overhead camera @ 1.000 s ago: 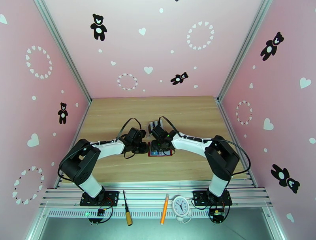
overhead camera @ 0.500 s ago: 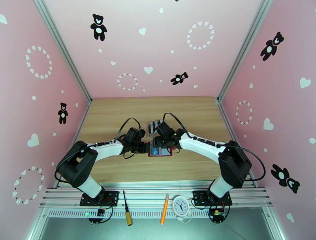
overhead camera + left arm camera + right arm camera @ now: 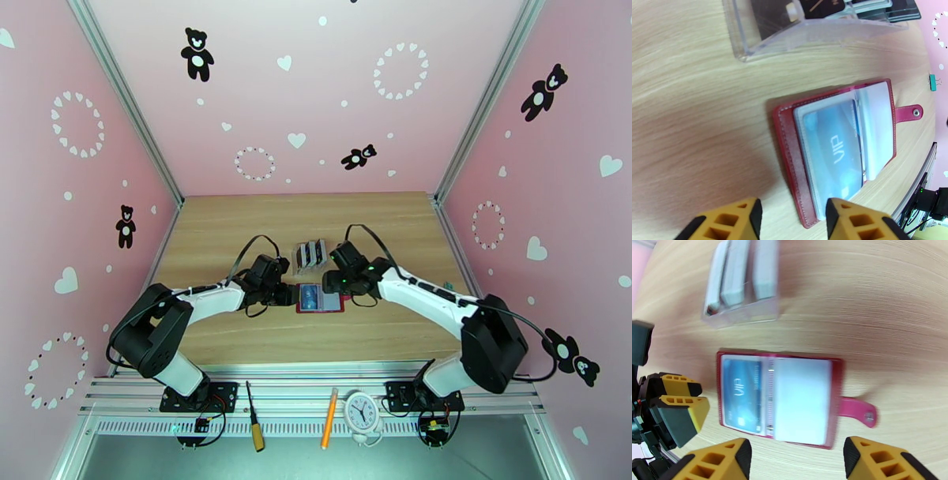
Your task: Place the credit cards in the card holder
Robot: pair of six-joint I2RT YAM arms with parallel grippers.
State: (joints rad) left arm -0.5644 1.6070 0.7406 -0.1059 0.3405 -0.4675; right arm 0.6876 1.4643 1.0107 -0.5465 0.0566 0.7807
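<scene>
My left pincer (image 3: 792, 219) stands apart and empty at the edge of the card holder (image 3: 788, 138) — it lies spread open on the table (image 3: 691, 98), a blue card (image 3: 835, 152) in one clear pocket. My right pincer (image 3: 797, 461) hangs apart above it, gripping nothing — the clear rack (image 3: 798, 33) sits just beyond

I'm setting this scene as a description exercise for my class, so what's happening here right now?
Two robot arms work over the red card holder, lying open on the table. A blue VIP card sits in the pocket nearer the left gripper. Both it and the right gripper are open, holding nothing. More cards stand in the clear rack beyond.
</scene>
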